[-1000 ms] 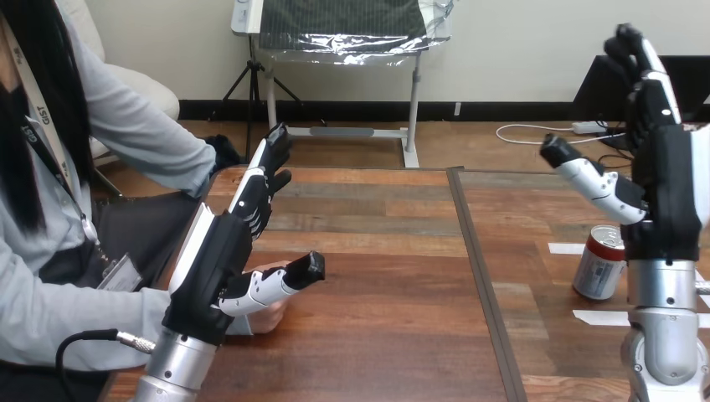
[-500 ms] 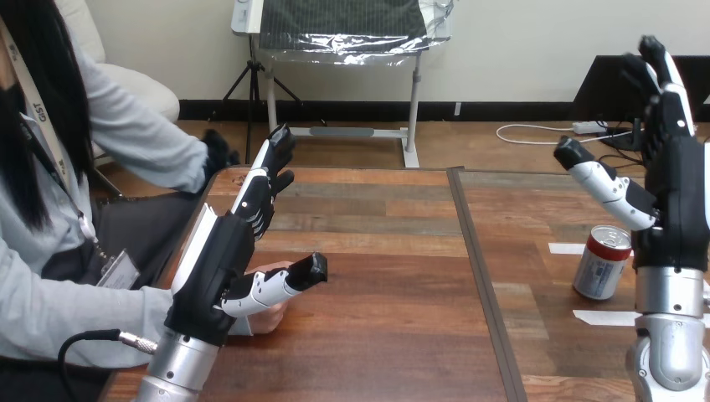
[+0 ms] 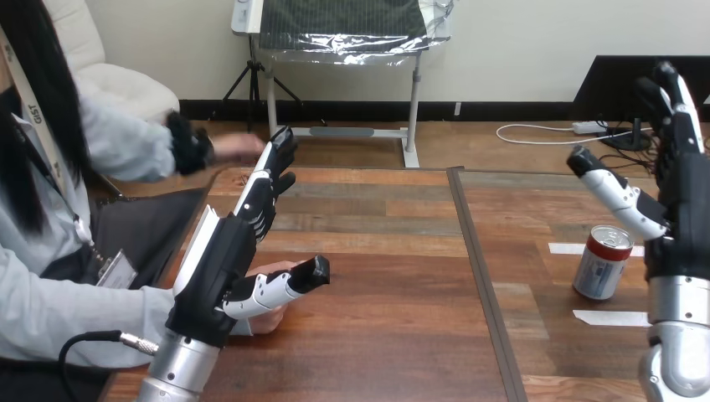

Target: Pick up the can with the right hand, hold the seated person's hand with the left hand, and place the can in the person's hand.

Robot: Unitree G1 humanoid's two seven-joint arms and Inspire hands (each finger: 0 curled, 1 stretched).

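Note:
A red and silver can (image 3: 603, 262) stands upright on the right half of the wooden table (image 3: 385, 251). My right hand (image 3: 680, 197) is raised just right of and above the can, open, fingers pointing away and slightly up and thumb stretched over the can's top without touching it. My left hand (image 3: 224, 261) is open at the table's left, fingers pointing away and thumb spread. The person's hand (image 3: 266, 318) rests on the table well below my left palm, under the thumb, and nothing is curled round it. The person's other hand (image 3: 236, 147) is lifted over the table's far left corner.
Two white tape strips (image 3: 611, 318) lie on the table, one in front of the can and one behind it. A dark seam (image 3: 479, 268) runs front to back down the table's middle. The person sits close at the left edge.
My right hand has drifted to the right and a little down, away from above the can. The person's raised hand has swung up and towards the table. My left hand has hardly moved.

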